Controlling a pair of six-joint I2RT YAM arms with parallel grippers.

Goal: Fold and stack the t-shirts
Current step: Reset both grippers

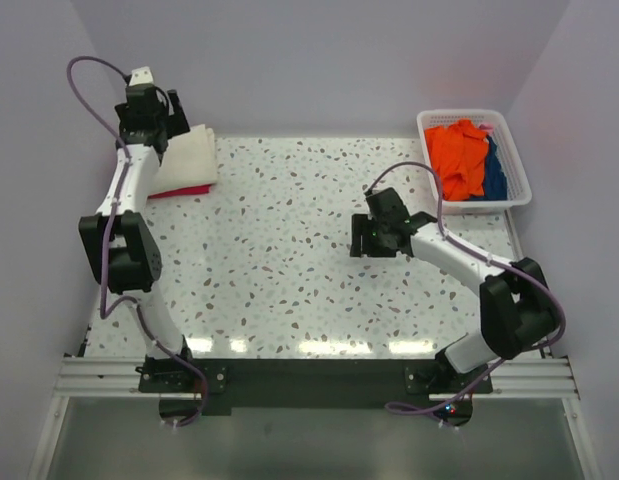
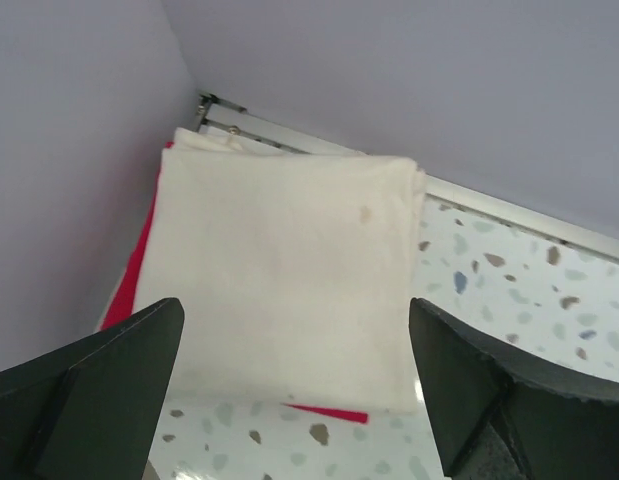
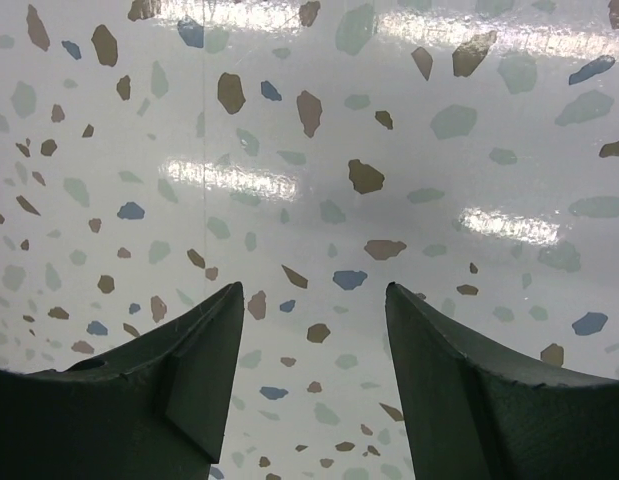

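Observation:
A folded cream-white t-shirt (image 2: 279, 270) lies on top of a crimson-pink t-shirt (image 2: 134, 270) in the table's far left corner; only a red strip shows along its edges. In the top view the same stack (image 1: 194, 160) sits beside my left arm. My left gripper (image 2: 294, 340) hovers over the stack's near edge, jaws wide open, nothing between them. My right gripper (image 3: 314, 310) is open over bare speckled table near the middle right (image 1: 374, 238), holding nothing.
A white basket (image 1: 519, 195) at the far right holds orange cloth (image 1: 461, 155) and blue cloth (image 1: 495, 175). Grey walls close in on the left, back and right. The left wall stands right beside the stack.

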